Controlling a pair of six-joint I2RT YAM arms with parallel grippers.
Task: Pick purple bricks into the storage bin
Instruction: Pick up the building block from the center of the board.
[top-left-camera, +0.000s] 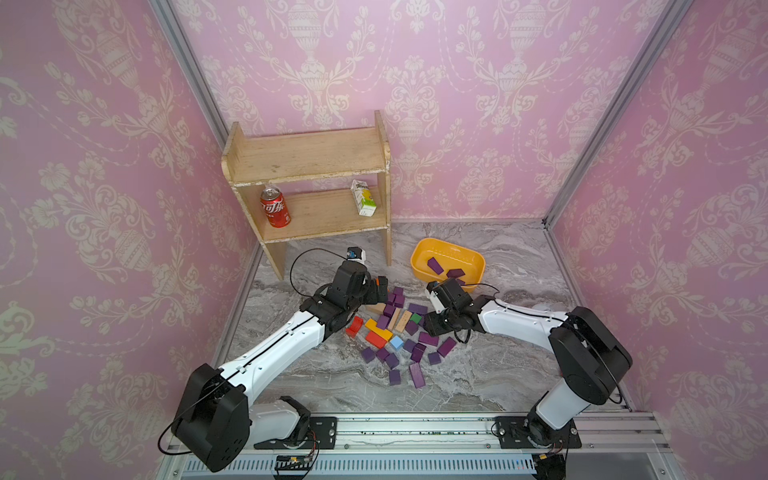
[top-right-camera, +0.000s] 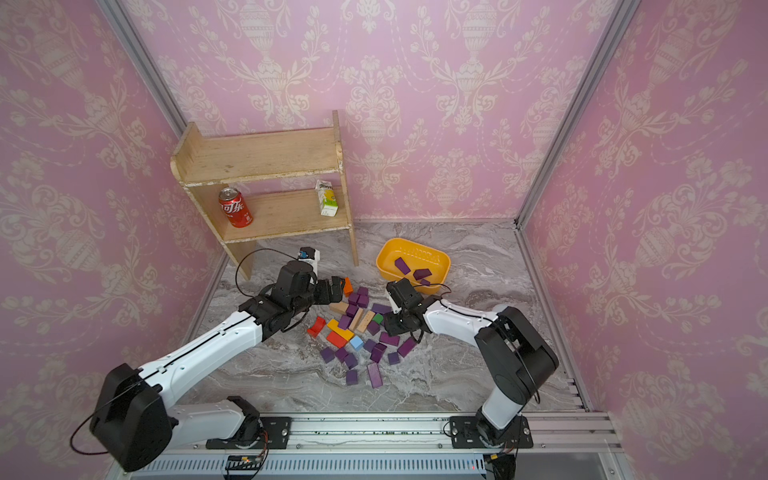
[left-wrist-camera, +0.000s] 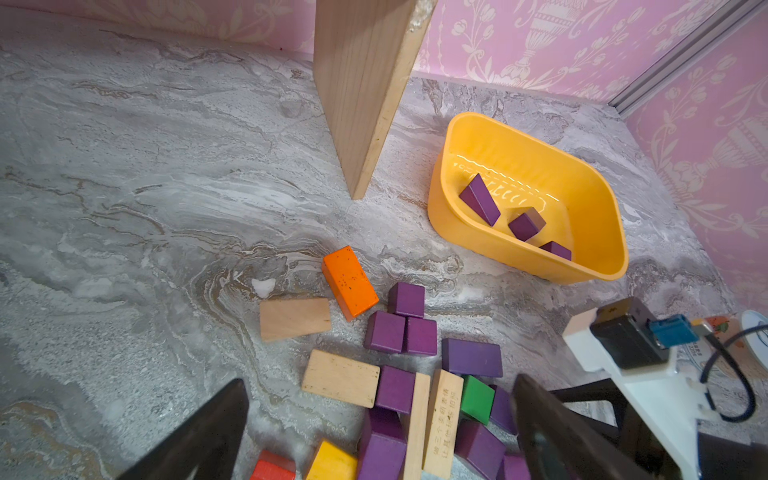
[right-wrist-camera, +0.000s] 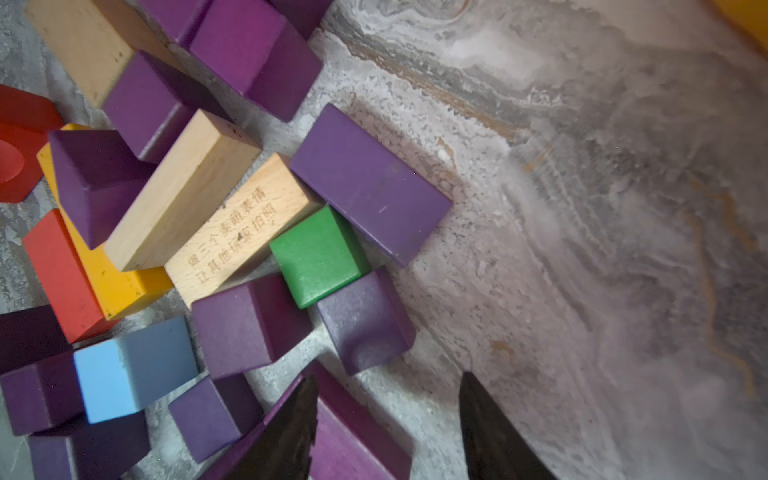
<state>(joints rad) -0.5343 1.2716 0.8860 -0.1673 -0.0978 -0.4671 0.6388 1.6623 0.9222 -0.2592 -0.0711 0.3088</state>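
Note:
Several purple bricks (top-left-camera: 417, 352) lie mixed with other blocks on the marble floor in both top views. The yellow storage bin (top-left-camera: 419, 249) stands behind the pile on the right and holds three purple bricks (left-wrist-camera: 482, 199). My right gripper (right-wrist-camera: 387, 376) is low over the pile's right edge with its jaws apart. A purple brick (right-wrist-camera: 353, 440) lies partly between them, under one finger, and the other finger stands clear of it over bare floor. My left gripper (left-wrist-camera: 379, 384) hangs wide open over the pile's far-left part, holding nothing.
An orange block (left-wrist-camera: 349, 280), tan wooden blocks (left-wrist-camera: 295, 318), a green cube (right-wrist-camera: 318, 255), a blue block (right-wrist-camera: 133, 365) and red and yellow blocks (top-left-camera: 376, 328) sit among the purple ones. The wooden shelf (top-left-camera: 307, 158) with a red can (top-left-camera: 275, 207) and a carton (top-left-camera: 363, 197) stands at the back left.

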